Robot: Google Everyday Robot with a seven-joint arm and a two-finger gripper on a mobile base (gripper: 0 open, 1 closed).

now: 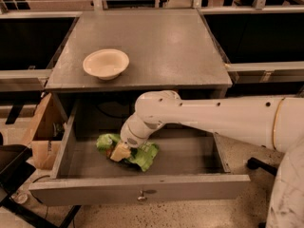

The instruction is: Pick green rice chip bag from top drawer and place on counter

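The top drawer is pulled open below the counter. The green rice chip bag lies wrinkled on the drawer floor, left of the middle. My white arm reaches in from the right and down into the drawer. My gripper is low over the bag's left-middle part and touches or covers it. Part of the bag is hidden under the gripper.
A cream round bowl stands on the counter at the front left. A cardboard box sits on the floor left of the drawer. Dark bins flank the counter on both sides. A chair base shows at the right.
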